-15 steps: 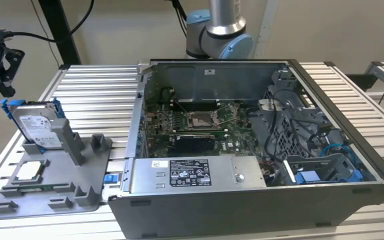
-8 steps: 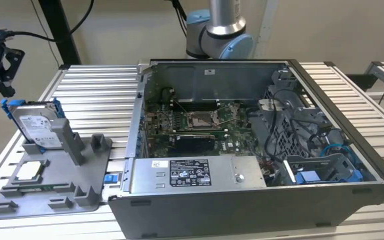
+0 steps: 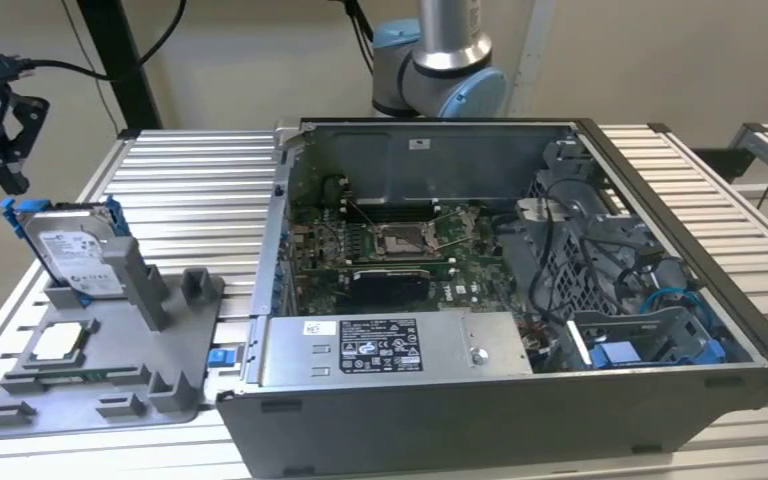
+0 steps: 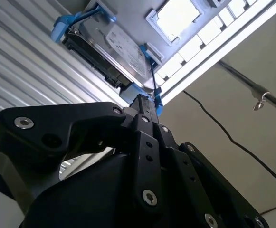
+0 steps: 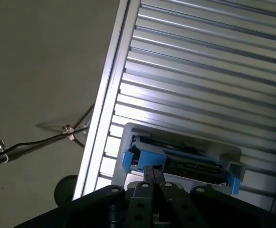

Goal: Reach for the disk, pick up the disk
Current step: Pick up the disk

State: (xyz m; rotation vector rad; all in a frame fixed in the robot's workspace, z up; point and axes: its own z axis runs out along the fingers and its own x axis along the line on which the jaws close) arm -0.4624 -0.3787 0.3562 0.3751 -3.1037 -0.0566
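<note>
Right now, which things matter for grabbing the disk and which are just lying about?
Job: disk; gripper; grey holder the disk stands in.
Lying about: chip; open computer case; table.

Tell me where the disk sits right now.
The disk stands on edge in the grey fixture at the exterior view's left, beside the open computer case; the pincer hangs above and left of it.
</note>
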